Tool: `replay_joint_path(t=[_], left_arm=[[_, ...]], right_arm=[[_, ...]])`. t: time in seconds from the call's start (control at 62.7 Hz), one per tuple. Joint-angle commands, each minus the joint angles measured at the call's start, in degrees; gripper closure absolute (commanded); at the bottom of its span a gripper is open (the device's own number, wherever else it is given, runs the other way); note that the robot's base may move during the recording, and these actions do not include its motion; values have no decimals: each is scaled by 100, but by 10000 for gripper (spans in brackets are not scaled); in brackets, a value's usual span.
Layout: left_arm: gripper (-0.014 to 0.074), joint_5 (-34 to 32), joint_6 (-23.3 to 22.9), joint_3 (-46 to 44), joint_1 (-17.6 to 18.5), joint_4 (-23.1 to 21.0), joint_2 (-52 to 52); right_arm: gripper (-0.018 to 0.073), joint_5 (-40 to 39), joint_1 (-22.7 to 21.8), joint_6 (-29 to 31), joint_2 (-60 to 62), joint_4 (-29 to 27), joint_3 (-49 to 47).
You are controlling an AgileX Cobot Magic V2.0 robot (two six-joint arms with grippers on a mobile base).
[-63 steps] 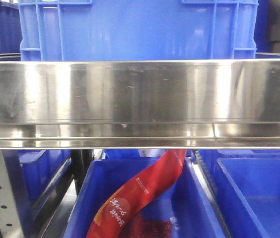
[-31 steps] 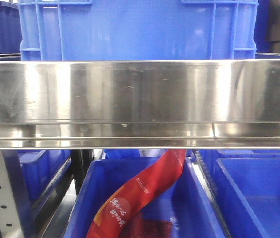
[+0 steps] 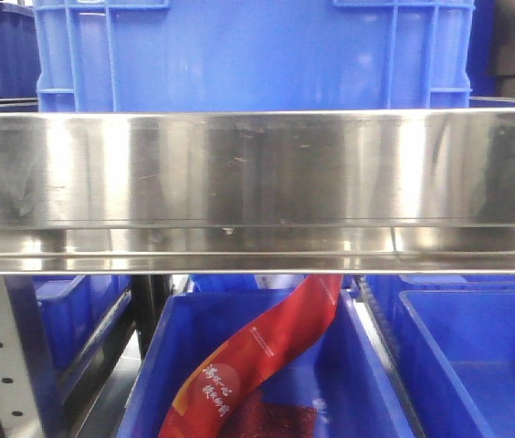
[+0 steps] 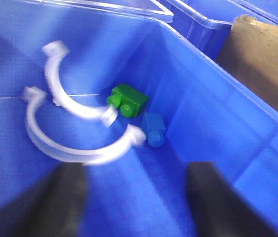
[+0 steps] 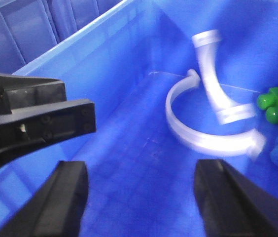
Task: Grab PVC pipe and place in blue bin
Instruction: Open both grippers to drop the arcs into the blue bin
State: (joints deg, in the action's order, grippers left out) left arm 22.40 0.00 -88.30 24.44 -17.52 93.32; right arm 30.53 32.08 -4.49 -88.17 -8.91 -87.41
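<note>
Two white curved PVC pipe pieces lie on the floor of a blue bin (image 4: 218, 113), one half-ring (image 4: 75, 153) in front of the other (image 4: 60, 94). Motion blurs both. My left gripper (image 4: 135, 170) hangs open over the bin floor just short of the nearer half-ring, with nothing between its fingers. In the right wrist view the same half-ring (image 5: 198, 140) and the second piece (image 5: 215, 94) lie ahead of my right gripper (image 5: 143, 168). It is open and empty inside the bin (image 5: 80, 54).
A green block (image 4: 128, 100) and a small blue block (image 4: 154, 129) sit in the bin's corner. Cardboard (image 4: 262, 54) stands beyond the bin wall. A black arm part (image 5: 30, 113) reaches in at left. A steel shelf rail (image 3: 257, 169) blocks the front view; a red bag (image 3: 257, 356) lies below.
</note>
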Motion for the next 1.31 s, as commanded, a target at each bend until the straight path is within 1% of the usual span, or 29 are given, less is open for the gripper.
replay_joint_path(t=[0.0, 0.064, 0.096, 0.159, 0.191, 0.351, 0.51, 0.558, 0.622, 0.702, 0.749, 0.845, 0.941, 1.004, 1.084, 1.18, 1.228, 1.291], left_arm=[[500, -89, -48, -57, 22, -14, -204], [658, -48, 0, -57, 22, 180, -309], [710, -48, 0, -57, 22, 354, -348], [707, -60, 0, -57, 22, 617, -414], [707, -60, 0, -57, 22, 692, -420], [707, 149, 0, -57, -13, 717, -603], [707, 673, 0, -57, -13, 1186, -1121], [707, 787, 0, -36, -26, 1277, -1263], [707, 831, 0, -8, -26, 1288, -1436], [707, 625, 0, 155, -26, 1288, -1649], [707, 349, 0, 395, -26, 1288, -1822], [707, -186, 0, 974, -26, 1288, -2184], [707, -680, 0, 1752, -26, 1288, -2584], [707, -1001, 0, 2302, -26, 1288, -2914], [707, -1359, 0, 2951, -26, 1288, -3334], [707, -1575, 0, 3650, -186, 1288, -3841], [707, -1586, 0, 3960, -334, 1288, -4095], [707, -1586, 0, 4364, -594, 1247, -4454]], right_arm=[[401, -141, -38, 6, 146, 14, -58], [529, -97, -53, 6, 210, 14, -58], [579, -94, -53, 6, 235, 50, -58], [693, -48, -53, 6, 259, 104, -58], [727, -35, -53, 6, 259, 131, -58], [727, 34, -71, 6, 384, 429, -58], [727, 230, -245, 6, 875, 770, -58], [727, 327, -301, 6, 1034, 891, -58], [727, 494, -376, 6, 1216, 1031, -46], [727, 613, -434, 6, 1357, 1293, -36], [727, 597, -444, 6, 1429, 1405, 26], [727, 285, -444, 6, 1665, 1473, 374], [727, -284, -444, 6, 1994, 1473, 1011], [727, -697, -444, 6, 2305, 1473, 1622], [727, -949, -444, 6, 2703, 1473, 2316], [727, -1305, -536, -242, 3223, 1473, 3121], [727, -1546, -668, -456, 3489, 1473, 3485], [727, -1905, -949, -657, 3798, 1473, 3902]])
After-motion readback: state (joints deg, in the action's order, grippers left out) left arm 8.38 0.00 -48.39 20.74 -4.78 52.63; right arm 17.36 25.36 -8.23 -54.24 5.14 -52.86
